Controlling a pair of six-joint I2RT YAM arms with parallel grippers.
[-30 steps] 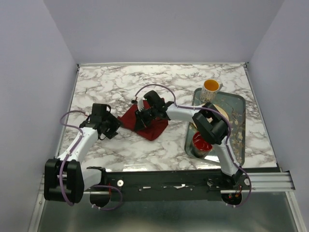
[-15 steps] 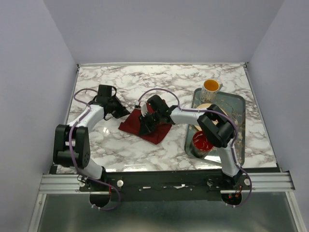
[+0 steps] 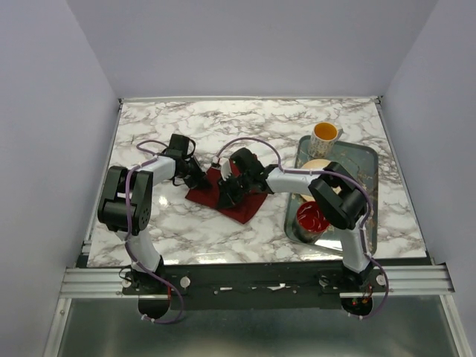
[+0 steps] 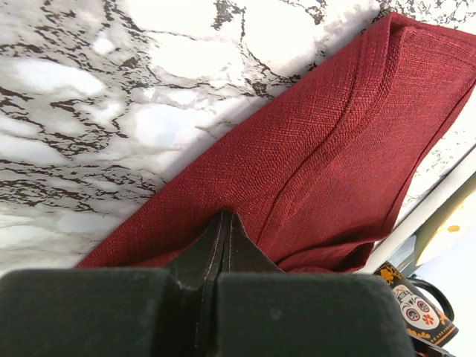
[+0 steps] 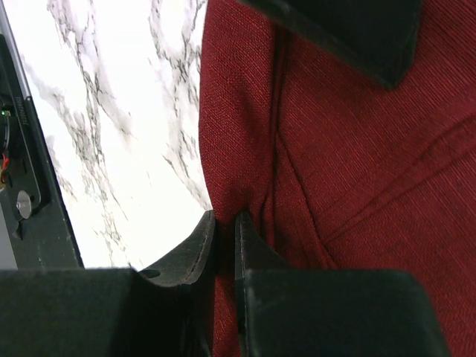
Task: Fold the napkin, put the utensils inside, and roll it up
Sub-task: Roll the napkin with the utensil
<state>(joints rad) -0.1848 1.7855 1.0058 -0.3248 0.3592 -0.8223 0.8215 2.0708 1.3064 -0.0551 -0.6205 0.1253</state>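
Note:
The dark red napkin (image 3: pixel 242 208) lies folded on the marble table, left of the tray. My left gripper (image 3: pixel 199 178) is at its left corner. In the left wrist view the left gripper (image 4: pixel 225 217) is shut, its tips resting on the napkin (image 4: pixel 335 149), and no cloth shows between them. My right gripper (image 3: pixel 229 195) sits over the napkin's middle. In the right wrist view the right gripper (image 5: pixel 224 219) pinches a raised fold near the edge of the napkin (image 5: pixel 357 149). The utensils are out of view.
A metal tray (image 3: pixel 364 160) stands at the right. On it are a patterned mug (image 3: pixel 325 136), a dark mug with a red inside (image 3: pixel 309 218) and a plate partly under the right arm. Walls close in the table at the back and both sides.
My left arm moved a short way from beside the napkin's left corner onto it, and its jaws went from open to shut. The right gripper kept its pinch and barely shifted.

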